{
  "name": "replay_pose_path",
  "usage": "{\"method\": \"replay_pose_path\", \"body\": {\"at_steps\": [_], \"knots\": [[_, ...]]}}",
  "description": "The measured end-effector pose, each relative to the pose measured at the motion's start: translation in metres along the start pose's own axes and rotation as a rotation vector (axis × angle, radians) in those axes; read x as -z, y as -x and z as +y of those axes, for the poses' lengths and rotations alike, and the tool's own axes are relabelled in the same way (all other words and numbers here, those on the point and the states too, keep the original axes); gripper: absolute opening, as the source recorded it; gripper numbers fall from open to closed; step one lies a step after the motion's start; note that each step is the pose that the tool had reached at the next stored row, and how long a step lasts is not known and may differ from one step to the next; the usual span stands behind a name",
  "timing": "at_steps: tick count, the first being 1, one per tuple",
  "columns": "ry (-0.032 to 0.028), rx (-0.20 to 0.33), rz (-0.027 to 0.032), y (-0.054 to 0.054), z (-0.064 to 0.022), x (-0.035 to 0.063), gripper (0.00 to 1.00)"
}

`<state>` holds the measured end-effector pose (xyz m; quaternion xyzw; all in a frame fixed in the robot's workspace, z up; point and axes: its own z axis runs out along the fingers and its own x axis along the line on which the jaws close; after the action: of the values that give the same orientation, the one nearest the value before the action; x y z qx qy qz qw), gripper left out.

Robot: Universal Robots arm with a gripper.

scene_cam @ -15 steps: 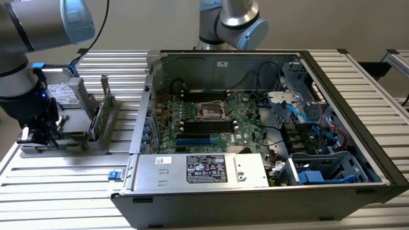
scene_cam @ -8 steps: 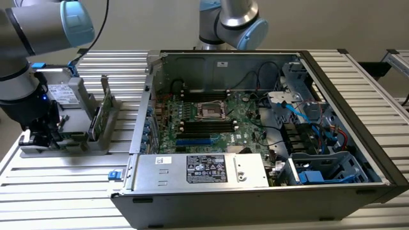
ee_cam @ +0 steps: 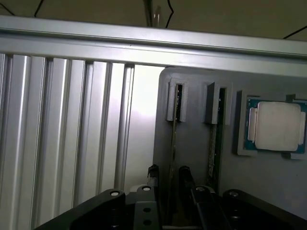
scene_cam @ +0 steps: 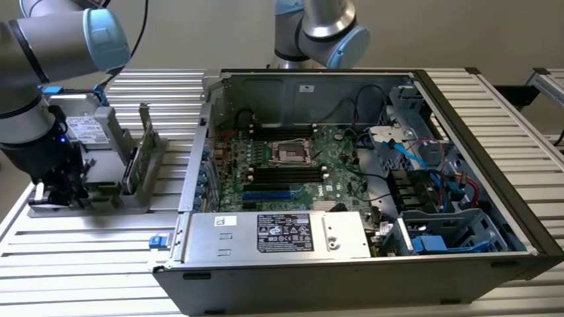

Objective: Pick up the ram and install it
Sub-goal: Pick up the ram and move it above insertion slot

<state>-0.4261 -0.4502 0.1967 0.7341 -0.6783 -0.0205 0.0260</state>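
**Desk A:** Exterior view, entry one: I have the arm [scene_cam: 35,86] on the exterior view's left, with the gripper [scene_cam: 60,193] lowered into the grey holder [scene_cam: 145,165] on the slatted desk [scene_cam: 88,264].

**Desk B:** Entry two?

**Desk A:** Case [scene_cam: 352,277], open on top, to the exterior view's right of the holder and well apart from the gripper. The board [scene_cam: 291,165] lies flat inside it.

**Desk B:** I'm on the wrist view now. Where is the ram?

**Desk A:** Entry one: ram [ee_cam: 178,105], standing on edge in a slot of the holder [ee_cam: 192,143]. I see it edge-on as a thin dark line.

Entry two: gripper [ee_cam: 168,170], fingers [ee_cam: 184,177] apart, one on each side of the ram. I cannot tell whether either one touches it.

**Desk B:** Neighbours?

**Desk A:** Entry three: second strip [ee_cam: 218,108], on edge in the next slot, just beside the ram.

Entry four: chip [ee_cam: 277,125], square and silver, flat in its own recess past that strip.

Entry five: desk [ee_cam: 57,134], bare slats on the ram's other side.
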Motion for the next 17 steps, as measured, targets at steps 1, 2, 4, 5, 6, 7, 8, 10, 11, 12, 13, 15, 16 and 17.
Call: {"method": "replay_pose_path", "body": {"at_steps": [1, 2, 4, 5, 6, 7, 8, 10, 11, 12, 13, 15, 16, 17], "knots": [[-0.0004, 0.0, -0.0001, 0.0, 0.0, -0.0008, 0.31], [-0.0007, 0.0, 0.0, 0.0, -0.0001, -0.0017, 0.31], [-0.0014, 0.0, -0.0001, 0.0, -0.0001, -0.0025, 0.31], [-0.0013, 0.0, 0.0, 0.0, -0.0001, -0.0025, 0.31], [-0.0014, 0.0, -0.0001, 0.0, -0.0002, -0.0026, 0.31], [-0.0014, 0.0, -0.0001, 0.0, -0.0002, -0.0026, 0.31], [-0.0015, 0.0, -0.0001, 0.0, -0.0002, -0.0026, 0.31], [-0.0018, 0.0, -0.0003, 0.0005, -0.0002, -0.003, 0.31], [-0.0018, 0.0, -0.0003, 0.0006, -0.0003, -0.003, 0.31], [-0.0017, 0.0, -0.0003, 0.0006, -0.0003, -0.0029, 0.31], [-0.0015, 0.0, -0.0001, 0.0006, -0.0002, -0.0028, 0.31], [-0.0015, 0.0, -0.0001, 0.0007, -0.0002, -0.0028, 0.31], [-0.0015, 0.0, -0.0001, 0.0007, -0.0002, -0.0028, 0.31], [-0.0015, 0.0, -0.0002, 0.0007, -0.0002, -0.0028, 0.31]]}}
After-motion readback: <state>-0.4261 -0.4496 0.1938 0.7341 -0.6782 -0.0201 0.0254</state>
